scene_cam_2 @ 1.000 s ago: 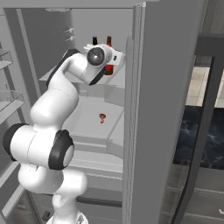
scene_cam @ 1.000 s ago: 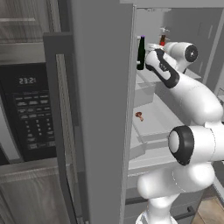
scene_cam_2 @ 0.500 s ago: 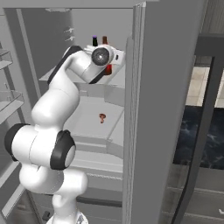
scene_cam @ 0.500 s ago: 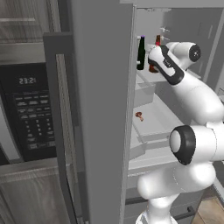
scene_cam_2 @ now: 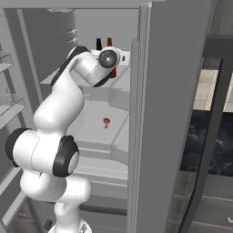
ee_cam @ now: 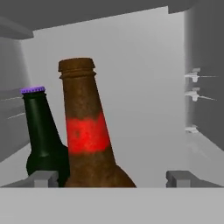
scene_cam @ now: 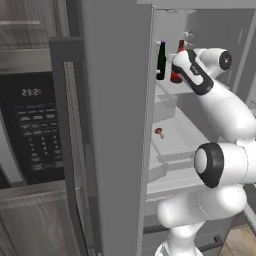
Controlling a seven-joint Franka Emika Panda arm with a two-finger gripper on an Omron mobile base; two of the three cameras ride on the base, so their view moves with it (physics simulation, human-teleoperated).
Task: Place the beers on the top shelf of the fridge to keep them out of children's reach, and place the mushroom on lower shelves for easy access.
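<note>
The fridge (scene_cam: 117, 125) stands open in a grey kitchen, its pale interior facing the robot, with a black microwave (scene_cam: 30, 130) built into the wall to its left and wood-grain cabinet fronts above and below that. On the top shelf (scene_cam_2: 120, 79) the two beers stand upright and close together: the dark green bottle (ee_cam: 43, 135) with its purple cap to the left in the hand view, the brown bottle (ee_cam: 89, 135) with the red label in front of it and nearer the camera. The gripper (ee_cam: 111, 177) sits before the brown bottle, its fingertips (ee_cam: 43, 177) spread wide to either side of the bottle's shoulder and clear of the glass, holding nothing. In the left base view the arm reaches up into the fridge with the hand beside the bottles. On a lower shelf (scene_cam: 190, 142), well below the beers, the small reddish-brown mushroom (scene_cam: 159, 132) lies alone on the pale slab. In the right base view, door bins (scene_cam_2: 9, 109) show at the left edge.
</note>
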